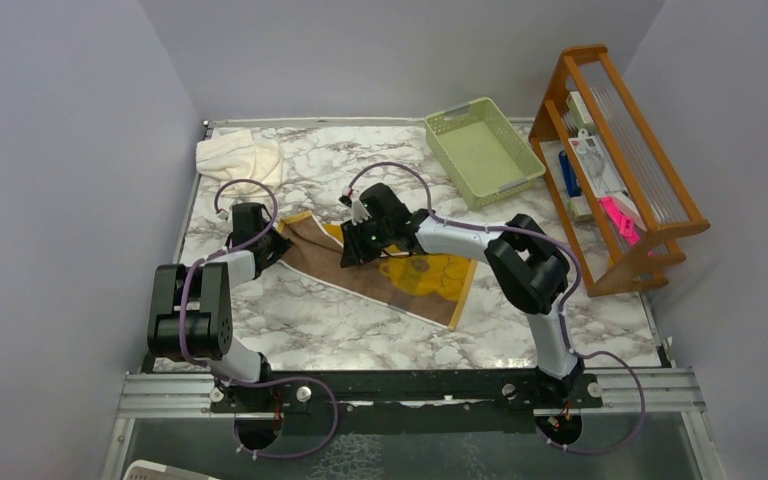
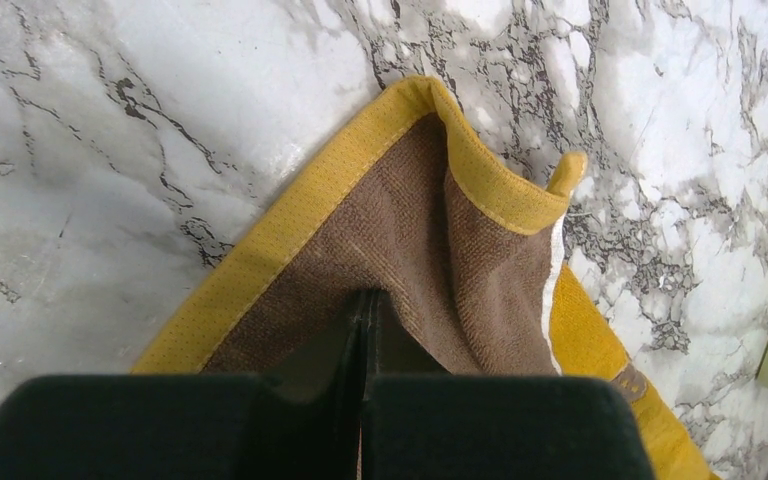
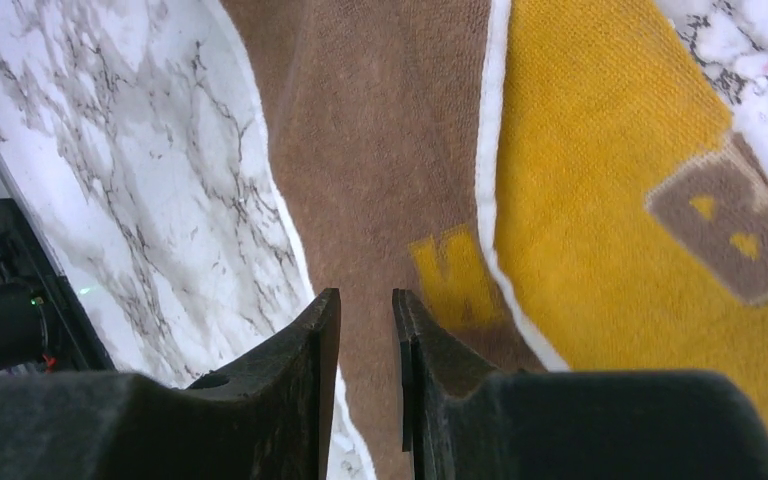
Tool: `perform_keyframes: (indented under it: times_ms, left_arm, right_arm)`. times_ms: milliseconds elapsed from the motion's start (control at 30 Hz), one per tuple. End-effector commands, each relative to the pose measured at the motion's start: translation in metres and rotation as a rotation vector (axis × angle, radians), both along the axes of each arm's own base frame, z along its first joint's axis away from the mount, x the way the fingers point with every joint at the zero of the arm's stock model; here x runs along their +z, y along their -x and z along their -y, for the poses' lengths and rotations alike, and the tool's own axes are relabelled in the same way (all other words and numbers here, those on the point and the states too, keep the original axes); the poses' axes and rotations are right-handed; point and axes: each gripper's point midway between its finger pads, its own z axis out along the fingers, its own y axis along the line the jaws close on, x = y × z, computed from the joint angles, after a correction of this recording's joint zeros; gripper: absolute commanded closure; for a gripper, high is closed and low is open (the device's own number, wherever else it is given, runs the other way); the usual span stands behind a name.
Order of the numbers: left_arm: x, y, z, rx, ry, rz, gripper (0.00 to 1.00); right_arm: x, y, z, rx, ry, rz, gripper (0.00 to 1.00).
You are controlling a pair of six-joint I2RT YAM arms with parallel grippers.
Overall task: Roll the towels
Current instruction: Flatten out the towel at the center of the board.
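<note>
Left gripper [image 2: 365, 308] pinched shut on brown towel [image 2: 400, 230] corner | right gripper [image 3: 365, 300] slightly parted over towel middle | marble table [image 3: 140, 170] bare beside towel edge

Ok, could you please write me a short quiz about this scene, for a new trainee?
1. True or false: the cream towel lies inside the green basket.
2. Which one pinches the brown-and-yellow towel? A left gripper, B right gripper, C neither.
3. What stands at the right edge of the table?
Key: 1 false, it lies at the table's far left corner, outside the green basket. 2 A. 3 a wooden rack.
</note>
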Motion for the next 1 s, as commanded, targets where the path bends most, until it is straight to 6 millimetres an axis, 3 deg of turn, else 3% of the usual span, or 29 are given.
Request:
perform_keyframes:
  times_ms: [0,167,367,800,967]
  left_arm:
    - [-0.038,0.04,-0.009,0.047,-0.041,-0.165,1.0]
    - [-0.051,0.06,-0.008,0.051,-0.035,-0.205,1.0]
    - [-0.055,0.067,-0.013,0.046,-0.069,-0.238,1.0]
    - [-0.062,0.076,-0.016,0.022,-0.101,-0.27,1.0]
    - [-0.065,0.085,-0.013,0.016,-0.089,-0.279,1.0]
  right_arm:
    - [-0.011,0.001,-0.015,0.054,-0.01,-0.042,0.73]
    - [-0.029,-0.016,-0.019,0.035,0.04,-0.017,0.73]
    - [-0.031,-0.049,-0.014,-0.011,0.039,0.0,0.72]
    - [-0.022,-0.151,0.025,-0.178,0.026,0.049,0.72]
    - [-0.001,-0.164,0.027,-0.157,0.04,0.119,0.67]
